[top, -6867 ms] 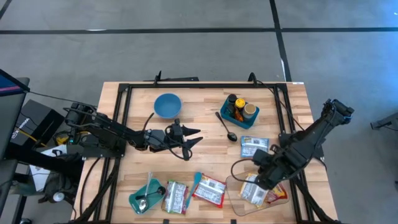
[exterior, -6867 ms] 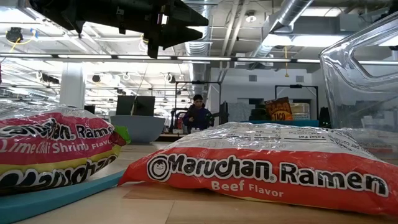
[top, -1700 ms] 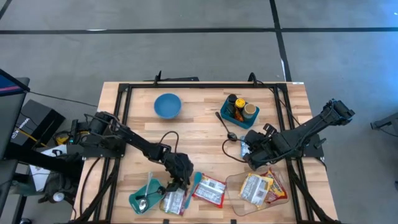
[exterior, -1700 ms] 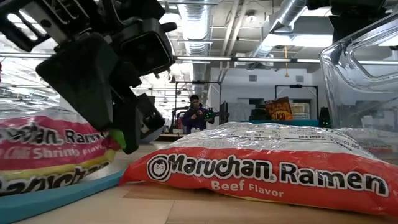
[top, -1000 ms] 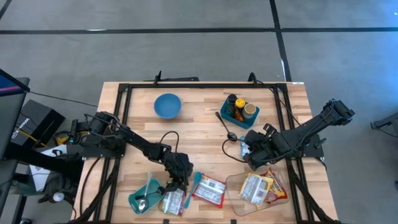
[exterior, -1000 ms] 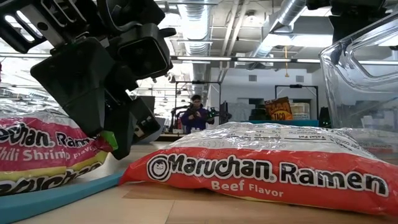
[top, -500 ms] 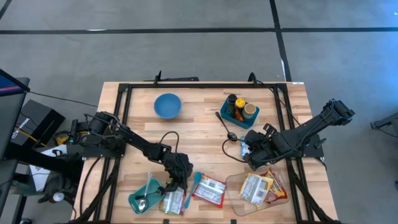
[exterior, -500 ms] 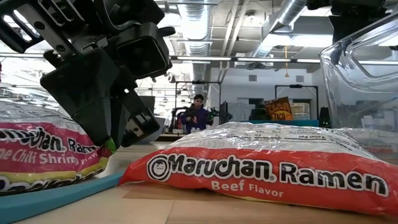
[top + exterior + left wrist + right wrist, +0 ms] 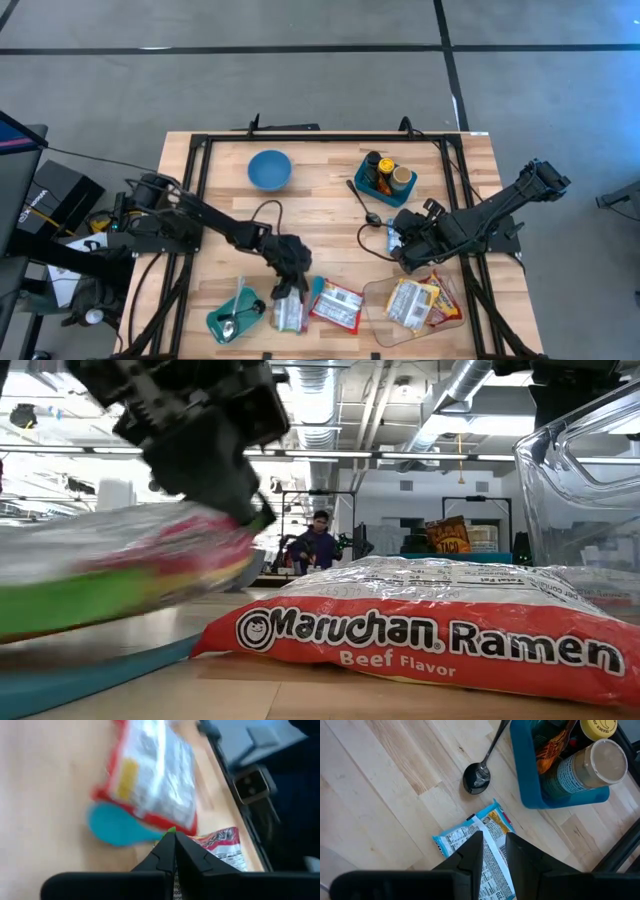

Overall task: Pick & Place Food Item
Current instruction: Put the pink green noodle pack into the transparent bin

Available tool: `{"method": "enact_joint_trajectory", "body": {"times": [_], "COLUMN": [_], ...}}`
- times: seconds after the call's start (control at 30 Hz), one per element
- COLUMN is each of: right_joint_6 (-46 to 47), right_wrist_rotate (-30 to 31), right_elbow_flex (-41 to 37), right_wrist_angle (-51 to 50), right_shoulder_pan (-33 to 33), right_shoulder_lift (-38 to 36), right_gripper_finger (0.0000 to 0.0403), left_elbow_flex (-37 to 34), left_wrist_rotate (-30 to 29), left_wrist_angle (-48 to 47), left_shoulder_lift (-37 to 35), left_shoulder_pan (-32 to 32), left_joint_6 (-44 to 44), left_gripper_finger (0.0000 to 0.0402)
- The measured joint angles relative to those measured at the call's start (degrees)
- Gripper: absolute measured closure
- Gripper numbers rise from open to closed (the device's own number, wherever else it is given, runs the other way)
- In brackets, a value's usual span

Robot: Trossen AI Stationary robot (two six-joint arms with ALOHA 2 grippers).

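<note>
In the high view my left gripper (image 9: 288, 288) is near the table's front edge, shut on a lime chili shrimp ramen packet (image 9: 288, 314). In the low view that packet (image 9: 120, 570) tilts up from the table, blurred. A beef ramen packet (image 9: 337, 308) lies flat on the wood just to its right. Right of centre, my right gripper (image 9: 402, 252) hovers above a blue snack packet (image 9: 470, 837). My left gripper pinches the ramen packet's far edge, by a green corner (image 9: 171, 829), between its shut fingers, slanting down from the far left. The far end is raised and the packet slopes down toward the near edge; whether that end still rests, I cannot tell. My right gripper has its two fingers well above the blue packet, slanting down from the right. The packet reaches away from the fingers toward the black spoon (image 9: 477, 776). It lies on the table.
A teal tray (image 9: 218, 322) holding a spoon sits at the front left, a teal paddle (image 9: 318, 292) between the two ramen packets. A clear container (image 9: 372, 300) with packets stands front right. A blue bowl (image 9: 269, 168) and a blue bin of bottles (image 9: 402, 196) are at the back.
My left gripper has taken hold of the ramen packet's far edge, then risen and shifted slightly toward the table's right. The packet's far end has come up off the table, so it now slopes instead of lying flat.
</note>
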Motion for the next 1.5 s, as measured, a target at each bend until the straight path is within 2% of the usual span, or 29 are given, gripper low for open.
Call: {"method": "enact_joint_trajectory", "body": {"times": [0.23, 0.37, 0.53, 1.17, 1.33, 1.5], "right_joint_6": [0.0, -0.02, 0.0, -0.02, -1.24, -6.79], "right_wrist_rotate": [0.4, 0.42, 0.56, 2.78, 4.86, 5.57], "right_elbow_flex": [0.0, 0.0, 0.0, 0.0, 0.0, 0.0], "right_wrist_angle": [0.02, 0.06, 0.23, 2.1, 5.07, 12.19], "right_shoulder_pan": [0.0, 0.0, 0.0, 0.0, 0.0, -0.09], "right_shoulder_lift": [0.0, 0.01, 0.0, 0.0, 0.0, 0.0], "right_gripper_finger": [0.0326, 0.0326, 0.0326, 0.0326, 0.0326, 0.0326], "left_elbow_flex": [0.01, 0.0, 0.0, 0.0, 0.0, 0.0], "left_wrist_rotate": [-15.45, -19.51, -27.91, -30.75, -33.8, -36.09], "left_wrist_angle": [-6.47, -8.49, -8.51, -2.39, -1.44, 0.94], "left_shoulder_lift": [-8.24, -9.1, -9.1, -10.97, -14.12, -16.49], "left_shoulder_pan": [2.71, 3.55, 3.57, 3.6, 3.6, 3.61], "left_joint_6": [3.86, 3.58, 3.4, 3.75, 3.88, 3.9], "left_gripper_finger": [0.0401, 0.0401, 0.0401, 0.0401, 0.0401, 0.0401]}}
